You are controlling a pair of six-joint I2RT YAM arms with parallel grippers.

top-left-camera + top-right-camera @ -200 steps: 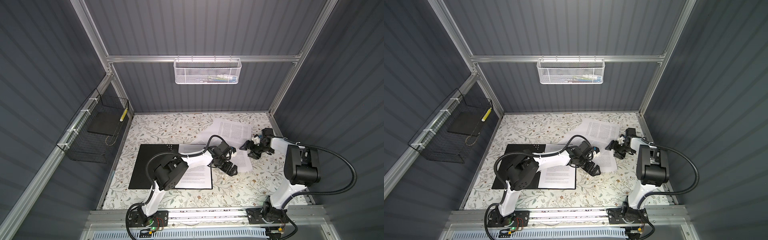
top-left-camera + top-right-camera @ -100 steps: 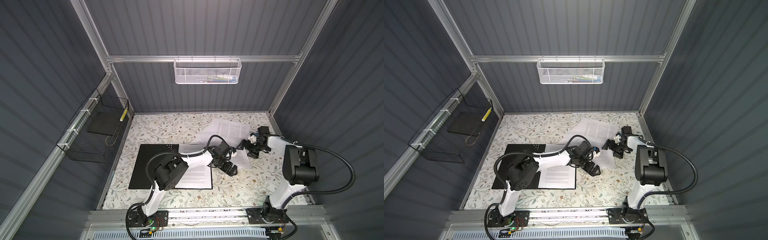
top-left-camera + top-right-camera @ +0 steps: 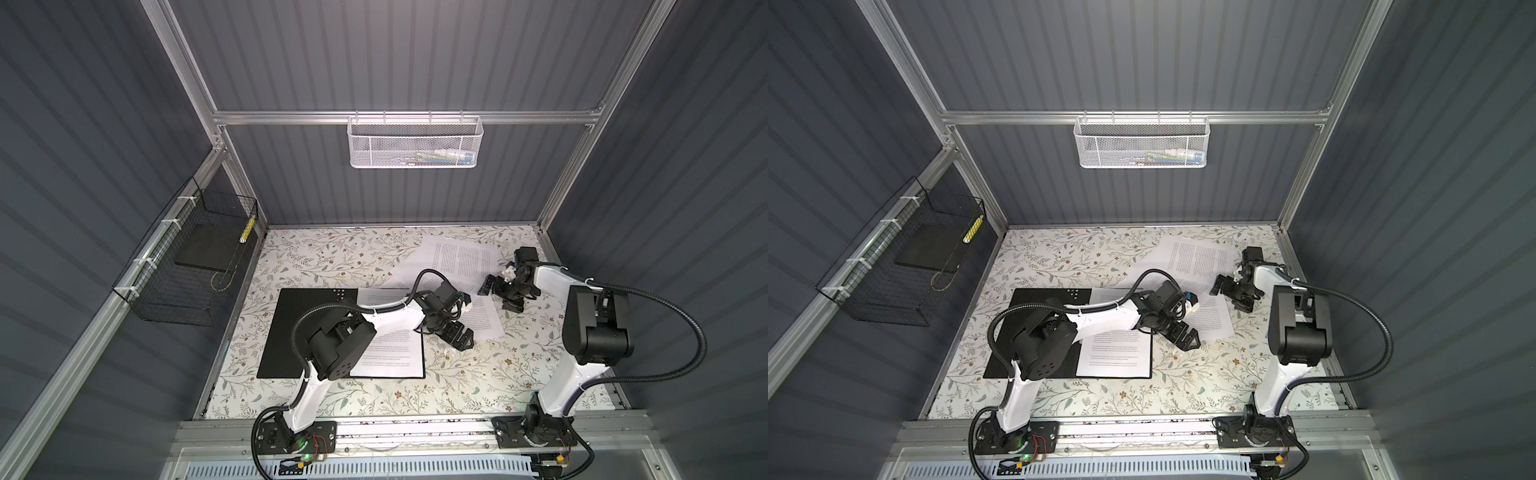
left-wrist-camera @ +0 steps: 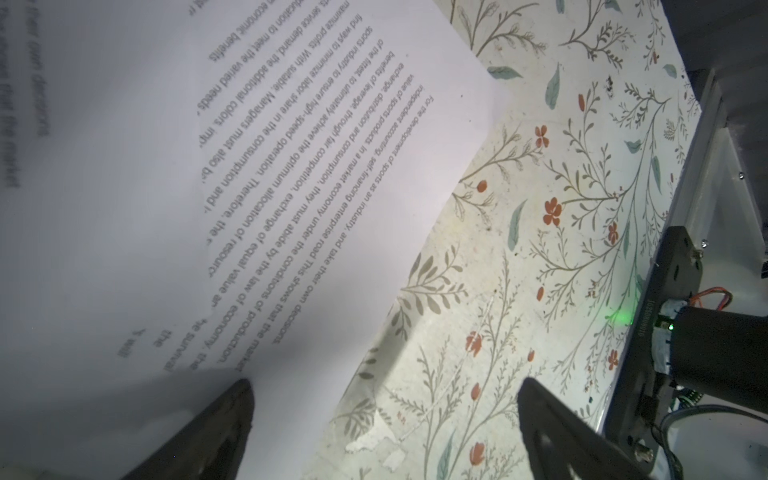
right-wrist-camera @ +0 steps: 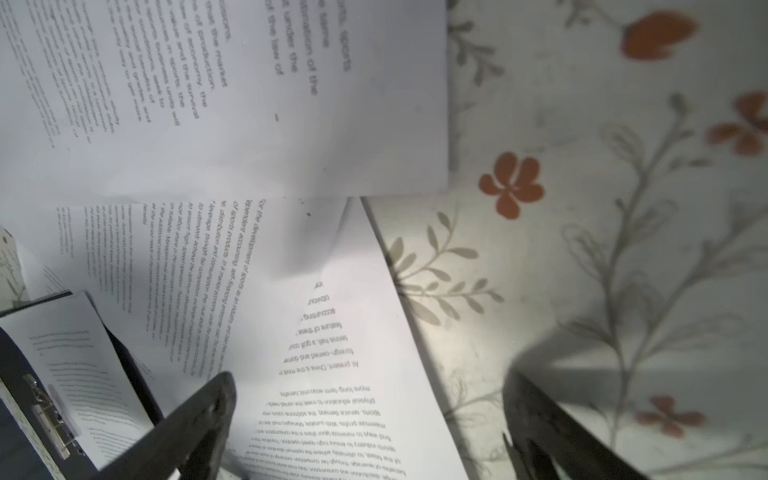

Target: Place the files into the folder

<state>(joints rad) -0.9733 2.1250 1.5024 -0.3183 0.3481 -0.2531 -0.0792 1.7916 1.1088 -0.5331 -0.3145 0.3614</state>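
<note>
Grey-walled cell, floral table [image 3: 332,257]. At left-centre, folder [image 3: 291,324] lies open flat, black inside up, ready to receive; filed sheet [image 3: 395,357] lies in it. Loose files [image 3: 461,257] fanned at right-rear. The left gripper [image 4: 384,386] spread wide, straddling sheet edge, likely for pinch. The right gripper [image 5: 365,378] spread, empty, above files.

Seeing the folder [image 3: 307,297] lying open and flat on the left half of the floral table [image 3: 374,399], toward the front, black inside up, small white dots [image 3: 340,294] at the back edge, metal clip [image 5: 45,411] showing in the right wrist view. Seeing one printed sheet [image 3: 390,357], white with blocks of black text, lying square on the folder's right half. Counting at least three more files [image 3: 461,257] loose toward the table's back right, flat, text up, fanned and overlapping at different angles, the nearest close to the folder's back right corner; contact there not clear.
</note>
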